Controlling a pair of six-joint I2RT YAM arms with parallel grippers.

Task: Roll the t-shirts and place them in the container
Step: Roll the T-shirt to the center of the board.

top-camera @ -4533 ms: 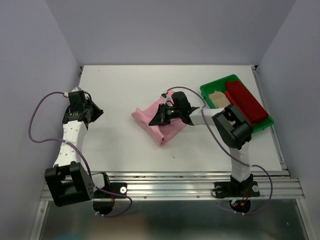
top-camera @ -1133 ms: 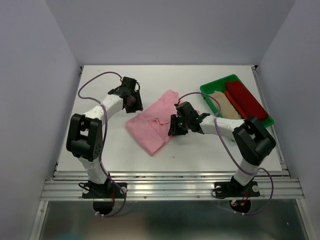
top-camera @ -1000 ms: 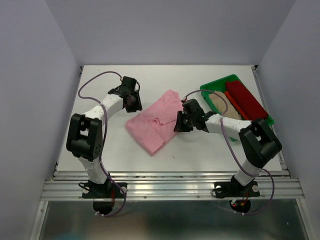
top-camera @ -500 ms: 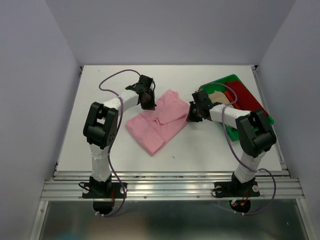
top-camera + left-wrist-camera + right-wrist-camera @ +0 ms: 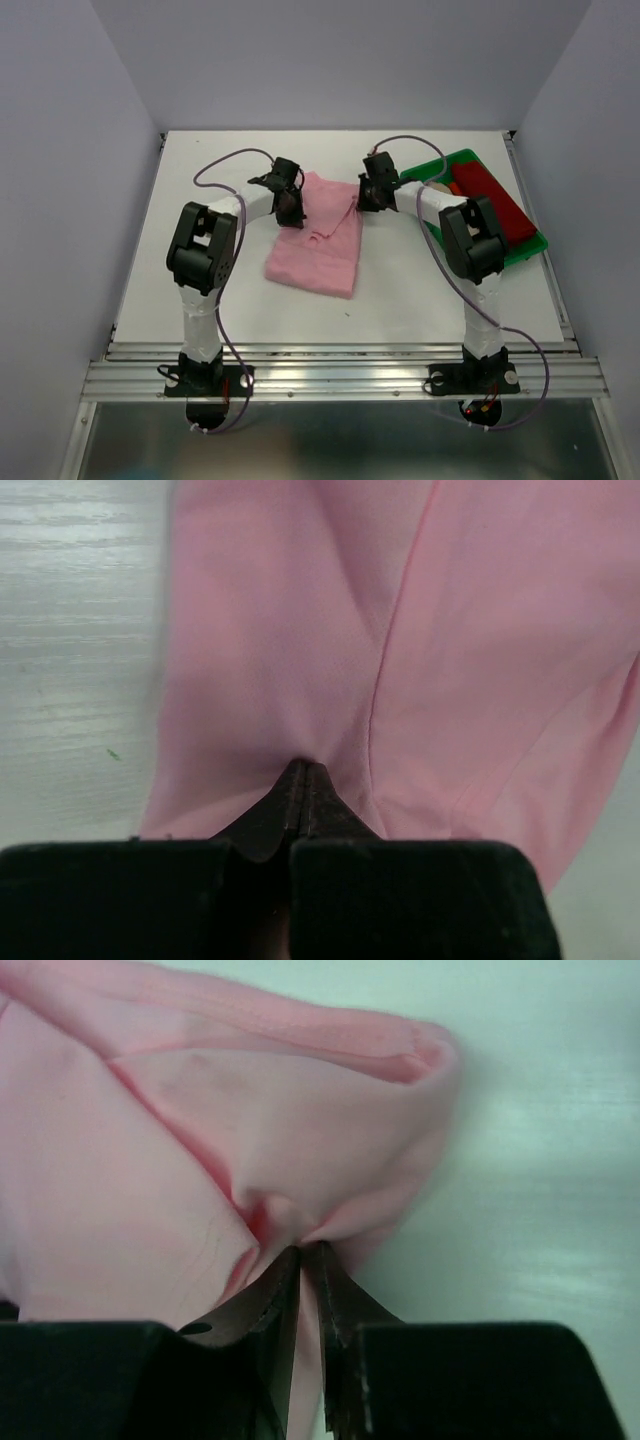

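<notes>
Nearest the camera, both arms are rising from their bases at the near edge of the white desk (image 5: 200,310), each reaching toward the far half. Between them, the light pink t-shirt (image 5: 320,245) is lying flat around the middle of the desk as a long folded panel, its near hem sitting well into the near half and slanting slightly toward the right. The cloth is running away from that hem toward the far edge, with a few creases showing near its far end.

At the middle of the garment's left side, the left gripper (image 5: 288,208) is clenching the fabric. In the left wrist view, its fingertips (image 5: 292,798) are pressing together with a fold of pink cloth caught between them, and a seam is running away from the pinch.

At the far right corner, the right gripper (image 5: 368,195) is likewise grasping the pink shirt. In the right wrist view, its fingertips (image 5: 282,1290) are nipping a small gathered tuck of fabric, with a doubled hem curling just beyond and bare desk to the right.

Farther toward the far right corner of the desk, the green plastic tray (image 5: 438,163) is sitting at an angle, holding the dark red t-shirt (image 5: 495,200). A sliver of the beige t-shirt (image 5: 441,186) is showing beside it, mostly hidden behind the right arm.
</notes>
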